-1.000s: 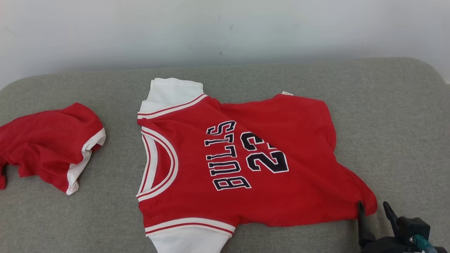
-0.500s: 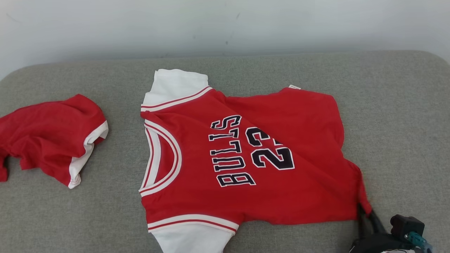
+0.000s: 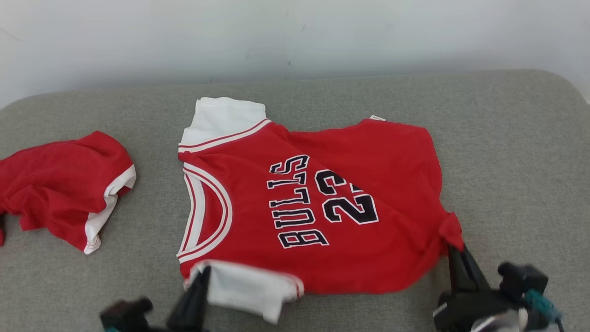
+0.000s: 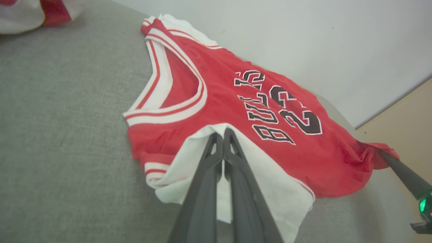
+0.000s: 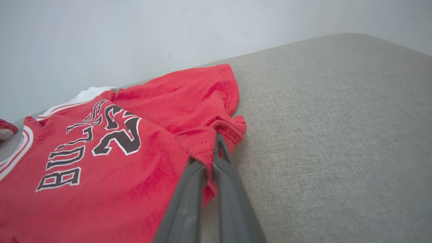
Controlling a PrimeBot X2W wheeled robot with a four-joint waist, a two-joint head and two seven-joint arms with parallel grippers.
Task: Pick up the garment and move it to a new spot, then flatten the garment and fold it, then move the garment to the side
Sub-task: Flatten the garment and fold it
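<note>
Grey cushion [image 3: 507, 161] against a white wall [image 3: 295, 37]: red Bulls jersey [image 3: 392, 175] lies print-up across the cushion's middle, pinched at two points.
I see my left gripper [image 4: 222, 133] clamped on its white sleeve [image 4: 270, 189] toward the cushion's near edge, my right gripper [image 5: 216, 143] clamped on a bunched red hem corner [image 5: 233, 130] toward that same edge; a second red garment [image 3: 60, 184] sits crumpled at the cushion's left end.

I see my right gripper [image 5: 212, 153] with jaws pinched tight on a bunched hem corner of the red jersey [image 5: 111, 189]. BULLS 23 print [image 5: 98, 141] sits left of the grip. Jersey lies on the grey padded bench [image 5: 320, 118], bare fabric stretching right. White sleeve [image 5: 86, 94] at the far edge, pale wall [image 5: 135, 33] behind.
</note>
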